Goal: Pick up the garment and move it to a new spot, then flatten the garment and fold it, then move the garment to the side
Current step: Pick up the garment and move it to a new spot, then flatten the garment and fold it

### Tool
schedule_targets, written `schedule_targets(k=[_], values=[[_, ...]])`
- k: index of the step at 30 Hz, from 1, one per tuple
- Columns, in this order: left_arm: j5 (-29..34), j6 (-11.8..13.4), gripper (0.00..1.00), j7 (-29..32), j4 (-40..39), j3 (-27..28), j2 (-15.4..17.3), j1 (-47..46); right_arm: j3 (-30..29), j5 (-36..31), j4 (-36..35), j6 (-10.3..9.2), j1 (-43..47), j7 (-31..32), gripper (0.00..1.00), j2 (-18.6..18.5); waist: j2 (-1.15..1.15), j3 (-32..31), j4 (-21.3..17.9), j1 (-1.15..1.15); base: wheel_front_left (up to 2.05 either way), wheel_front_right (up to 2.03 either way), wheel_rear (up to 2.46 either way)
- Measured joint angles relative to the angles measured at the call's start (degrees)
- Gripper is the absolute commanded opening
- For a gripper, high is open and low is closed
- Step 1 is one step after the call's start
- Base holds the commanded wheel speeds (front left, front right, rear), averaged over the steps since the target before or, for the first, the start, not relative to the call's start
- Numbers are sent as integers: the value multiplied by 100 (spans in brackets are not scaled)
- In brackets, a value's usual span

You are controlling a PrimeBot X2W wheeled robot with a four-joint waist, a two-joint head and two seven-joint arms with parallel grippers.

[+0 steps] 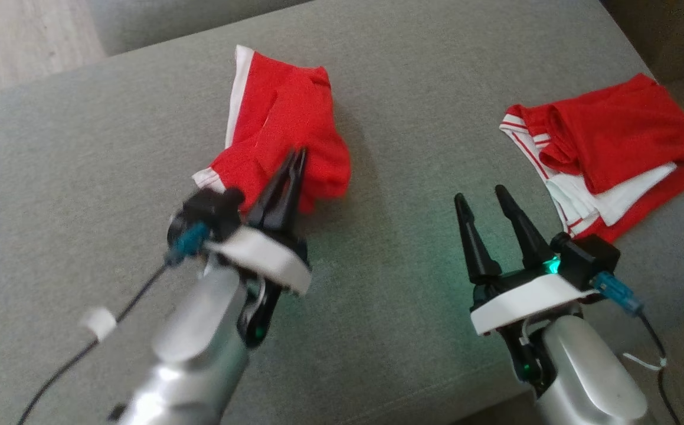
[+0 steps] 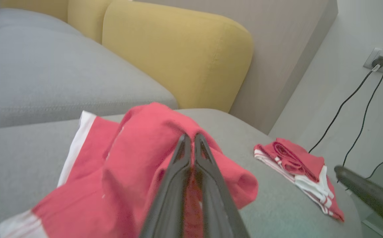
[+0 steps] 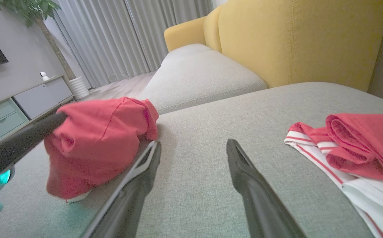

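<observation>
Holding the red garment (image 1: pixel 282 118) by its near end in the narrow-pinched left hand (image 1: pixel 299 154), long axis stretching away toward 11 o'clock across the sofa (image 1: pixel 406 88), with the right hand (image 1: pixel 482 195) wide, empty, farther off at 4 o'clock beside the folded pile (image 1: pixel 613 141).

Matt red cloth garment (image 1: pixel 282 141) on coarse-woven grey sofa cushion (image 1: pixel 82 165).

Red garment (image 1: pixel 285 136), white bands running along one edge and at a hem. It is lying bunched and loosely doubled over on the grey sofa seat (image 1: pixel 82 147), left of centre in the head view. One fold is standing up off the seat; the left tool (image 1: pixel 299 154) is pinching it, fingers pressed together.
</observation>
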Motion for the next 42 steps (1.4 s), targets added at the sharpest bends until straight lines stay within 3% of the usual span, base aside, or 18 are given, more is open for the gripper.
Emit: schedule_targets(k=[5,13,21,30,37,42], values=[[297,210,100,1,80,546,-5,613,-129,-7,45,0,7,0,100,1,0,-60,225,1,0,0,0],[1216,649,100,1,-826,2048,-4,2098,-465,-107,165,0,53,0,100,13,0,-331,697,0,0,0,0],[1796,635,100,1,-1563,2975,-22,3410,-659,-260,326,0,452,0,100,26,0,-728,1030,0,0,0,0],[1661,659,100,1,-1807,2852,-22,3722,-712,-327,486,0,634,0,100,35,0,-877,1272,0,0,0,0],[1585,658,100,1,-1795,2436,-24,3607,-177,-379,638,0,452,0,100,34,0,-762,1539,0,0,0,0],[1280,661,100,1,-1772,2003,-27,3315,354,-416,1390,0,-559,3,100,32,0,-604,1973,1,0,0,0]])
